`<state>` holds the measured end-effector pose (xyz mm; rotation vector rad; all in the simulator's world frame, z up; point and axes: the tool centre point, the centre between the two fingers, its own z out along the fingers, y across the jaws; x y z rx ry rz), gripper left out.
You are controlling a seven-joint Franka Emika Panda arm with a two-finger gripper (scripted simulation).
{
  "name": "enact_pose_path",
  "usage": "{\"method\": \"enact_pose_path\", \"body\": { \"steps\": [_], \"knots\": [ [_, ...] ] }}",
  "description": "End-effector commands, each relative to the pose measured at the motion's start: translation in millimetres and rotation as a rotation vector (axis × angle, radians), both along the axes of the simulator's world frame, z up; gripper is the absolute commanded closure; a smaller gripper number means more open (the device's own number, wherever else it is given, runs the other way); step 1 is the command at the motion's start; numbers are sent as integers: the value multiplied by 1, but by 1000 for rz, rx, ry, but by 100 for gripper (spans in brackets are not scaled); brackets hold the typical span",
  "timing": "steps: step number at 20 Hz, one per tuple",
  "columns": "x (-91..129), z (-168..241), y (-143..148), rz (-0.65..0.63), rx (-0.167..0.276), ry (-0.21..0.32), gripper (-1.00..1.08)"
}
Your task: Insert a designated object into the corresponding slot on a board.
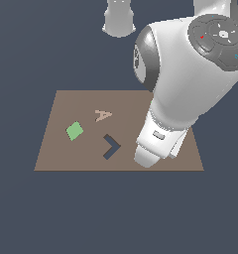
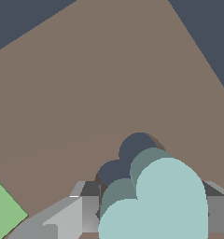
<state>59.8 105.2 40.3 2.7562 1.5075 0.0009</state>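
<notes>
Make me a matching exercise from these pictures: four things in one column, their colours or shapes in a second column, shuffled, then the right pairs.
Things:
1. heart block
2. square tile
3. letter A
4. board

Descriptions:
a. flat brown rectangle
b. pale teal, between the fingers of the gripper
c. pinkish, lying on the board
d. green, toward the exterior view's left

Pairs: 1-b, 2-d, 3-c, 4-a

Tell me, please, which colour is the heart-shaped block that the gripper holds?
Pale teal. The heart-shaped block shows best in the wrist view.
</notes>
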Motion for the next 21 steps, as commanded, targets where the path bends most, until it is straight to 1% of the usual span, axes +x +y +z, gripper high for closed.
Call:
{"method": "enact_pose_path", "body": {
  "steps": [1,11,12,21],
  "knots": [
    [1,0,8,25,-1,0,108],
    [0,-10,10,30,-1,1,108],
    [0,-10,10,30,-1,1,-92],
    [0,-10,10,30,-1,1,-92]
  ]
}}
